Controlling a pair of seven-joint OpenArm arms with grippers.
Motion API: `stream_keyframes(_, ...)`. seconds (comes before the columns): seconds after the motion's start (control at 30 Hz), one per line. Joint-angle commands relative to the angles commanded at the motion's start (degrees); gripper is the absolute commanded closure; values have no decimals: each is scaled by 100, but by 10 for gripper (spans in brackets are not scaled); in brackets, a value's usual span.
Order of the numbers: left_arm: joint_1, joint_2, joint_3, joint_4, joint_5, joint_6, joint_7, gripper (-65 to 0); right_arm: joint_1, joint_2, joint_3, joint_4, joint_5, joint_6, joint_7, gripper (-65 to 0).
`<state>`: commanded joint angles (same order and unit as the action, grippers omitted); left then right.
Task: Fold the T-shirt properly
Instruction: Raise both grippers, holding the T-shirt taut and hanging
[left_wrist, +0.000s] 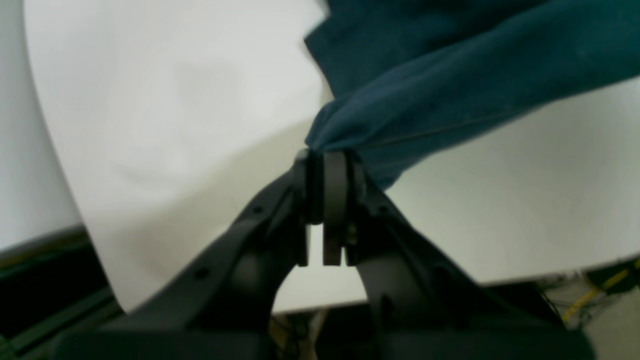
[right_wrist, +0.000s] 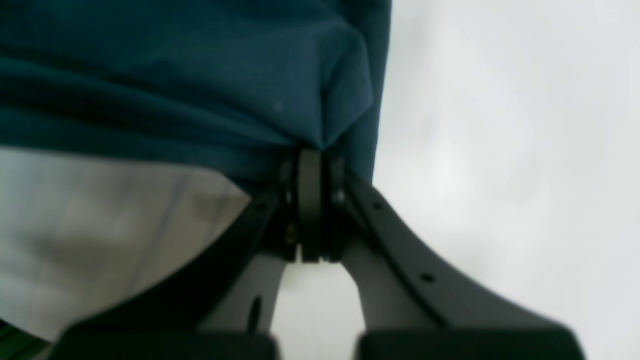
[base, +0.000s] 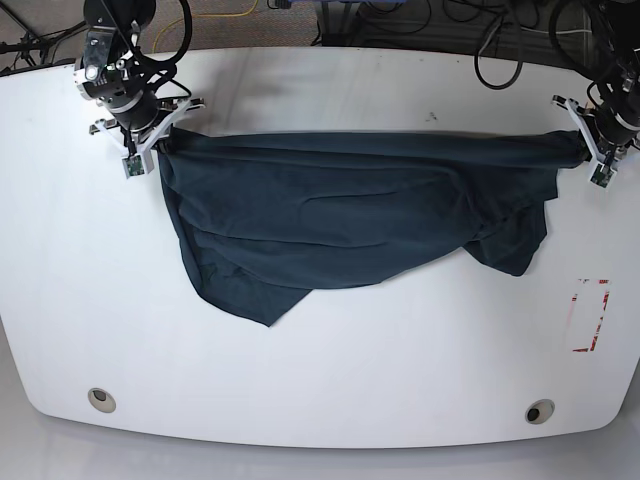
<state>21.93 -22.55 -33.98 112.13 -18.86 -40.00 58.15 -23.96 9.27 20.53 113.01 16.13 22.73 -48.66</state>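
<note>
White surface (base: 330, 370) carries my navy T-shirt (base: 350, 220), stretched between left end effector (base: 592, 150) and right end effector (base: 152, 135), both pinching cloth (thin bites); over-tension could slip an edge.

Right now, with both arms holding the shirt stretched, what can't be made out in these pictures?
- Which shirt part each gripper pinches: both wrist views blurred, base view too small.
- Collar and sleeves: lost in bunched cloth, base view.
- Red mark on table: too small to read.
</note>
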Motion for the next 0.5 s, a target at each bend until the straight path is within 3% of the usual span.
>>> stream_keyframes(0.13, 0, 0, 18, 9, 0, 0, 26, 0, -9, -35, -70, 9, 0, 18, -26, -43)
stream_keyframes(0.23, 9, 0, 18, 9, -9, 0, 35, 0, -18, -35, -193, 18, 0, 0, -26, -154)
stream_keyframes(0.33, 9, 0, 9, 0, -9, 0, 35, -104, 26, -44, -193, 26, 26, -18, -26, -317)
stream_keyframes(0.4, 9, 0, 9, 0, -9, 0, 35, -182, 62, -88, -202, 35, 26, -18, -26, -393)
stream_keyframes(0.43, 9, 0, 9, 9, -9, 0, 35, -258, 105, -149, -202, 62, 26, 18, -26, -455)
stream_keyframes(0.5, 18, 0, -9, 0, -9, 0, 35, -347, 158, -202, -202, 141, 35, 26, -26, -518)
